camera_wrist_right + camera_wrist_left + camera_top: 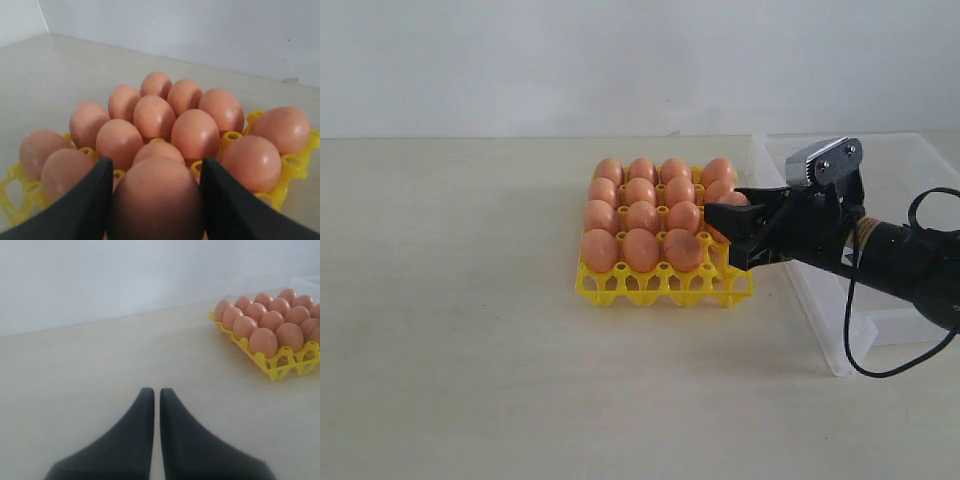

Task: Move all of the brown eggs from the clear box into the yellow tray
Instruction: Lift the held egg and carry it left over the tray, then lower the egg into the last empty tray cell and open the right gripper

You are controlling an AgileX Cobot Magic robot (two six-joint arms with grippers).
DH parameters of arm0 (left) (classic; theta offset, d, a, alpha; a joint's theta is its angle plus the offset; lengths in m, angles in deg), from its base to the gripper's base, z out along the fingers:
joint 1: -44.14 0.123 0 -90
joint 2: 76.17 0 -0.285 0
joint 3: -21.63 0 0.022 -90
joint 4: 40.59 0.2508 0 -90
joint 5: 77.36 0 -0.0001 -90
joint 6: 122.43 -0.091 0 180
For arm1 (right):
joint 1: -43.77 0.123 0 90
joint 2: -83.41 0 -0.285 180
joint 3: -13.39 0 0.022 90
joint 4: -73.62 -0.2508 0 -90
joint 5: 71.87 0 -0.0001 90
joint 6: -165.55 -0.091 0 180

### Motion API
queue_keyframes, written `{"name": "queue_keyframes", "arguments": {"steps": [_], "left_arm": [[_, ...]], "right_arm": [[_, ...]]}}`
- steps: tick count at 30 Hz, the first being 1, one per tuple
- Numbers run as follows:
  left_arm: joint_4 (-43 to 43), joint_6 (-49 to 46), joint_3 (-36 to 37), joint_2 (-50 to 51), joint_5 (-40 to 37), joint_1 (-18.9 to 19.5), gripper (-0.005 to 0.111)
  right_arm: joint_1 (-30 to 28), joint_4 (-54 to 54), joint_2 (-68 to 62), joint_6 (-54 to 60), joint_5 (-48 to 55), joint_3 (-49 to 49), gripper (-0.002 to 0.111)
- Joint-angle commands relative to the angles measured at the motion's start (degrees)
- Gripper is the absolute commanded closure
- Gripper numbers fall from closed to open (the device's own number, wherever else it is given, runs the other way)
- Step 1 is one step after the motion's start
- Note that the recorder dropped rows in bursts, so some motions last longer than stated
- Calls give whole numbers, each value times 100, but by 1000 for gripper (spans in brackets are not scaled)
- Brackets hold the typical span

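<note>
The yellow tray [665, 286] sits mid-table, its cups filled with several brown eggs [641, 249]. My right gripper [718, 236] reaches in from the clear box [817, 312] side and hovers at the tray's right column near the front. It is shut on one brown egg [157, 200], which fills the gap between both black fingers [82, 205] just above the tray. The arm hides part of the box; no egg shows in its visible part. In the left wrist view, my left gripper [157, 391] is shut and empty over bare table, away from the tray [280, 365].
A pale table [470, 300] runs out to the left and front of the tray. A white wall stands behind. The right arm's black cable [855, 330] loops down over the box's front wall.
</note>
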Motion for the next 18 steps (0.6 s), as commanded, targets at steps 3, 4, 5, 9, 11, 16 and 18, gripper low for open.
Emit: {"name": "queue_keyframes", "arguments": {"steps": [3,4,5,9,11,16,18], "left_arm": [[9,-29,22,-22,37,13,103],[9,-29,22,-22,37,13,103],[9,-29,22,-22,37,13,103],[9,-29,22,-22,37,13,103],[9,-29,22,-22,37,13,103],[9,-29,22,-22,37,13,103],[9,-29,22,-22,37,13,103]], "right_arm": [[-2,202,-101,120,-237,-54,109],[-2,300,-122,120,-221,-54,109],[-2,373,-134,120,-212,-54,109],[-2,748,-236,206,-148,-54,109],[-2,745,-322,357,-105,-54,109],[-2,673,-358,609,271,-54,109],[-2,673,-358,722,371,-54,109]]}}
